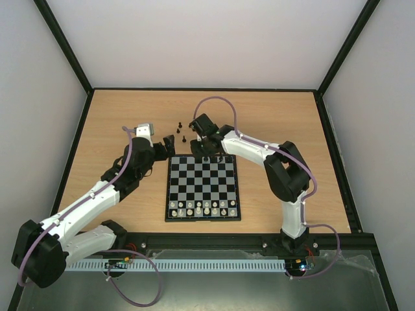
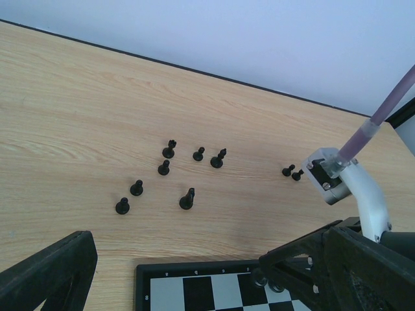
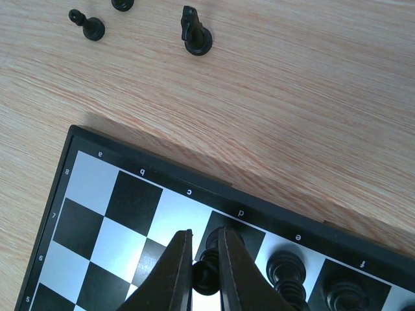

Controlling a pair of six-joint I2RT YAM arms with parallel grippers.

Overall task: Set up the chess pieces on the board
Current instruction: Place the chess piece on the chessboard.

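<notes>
The step in hand looked to be seating one of the black back-row men. The right fingers [image 3: 228, 262] were pinched on a black piece [image 3: 205, 275] near the d file at the far row of the board [image 3: 84, 146]. I could not tell whether its base touched the square. Just beside it, toward 3 o'clock, two set pieces [image 3: 288, 272] stood on the same row.

From above, the board lay mid-counter with the white pieces [image 1: 204, 208] lined along its 6 o'clock edge. The remaining loose chess pieces [image 2: 187, 199] stood scattered on the bare counter [image 2: 78, 97] beyond the board's 12 o'clock edge, drifting toward 11 o'clock. The left fingers [image 2: 48, 272] were spread wide and held nothing, hovering off the board's 11 o'clock corner and facing that scatter.

The next move probably called for settling the piece squarely on its square, parting the fingers only a little and lifting straight up, since the neighbours stood close. After that, the knight [image 3: 194, 35], just past the 12 o'clock edge, seemed a handy pick.
</notes>
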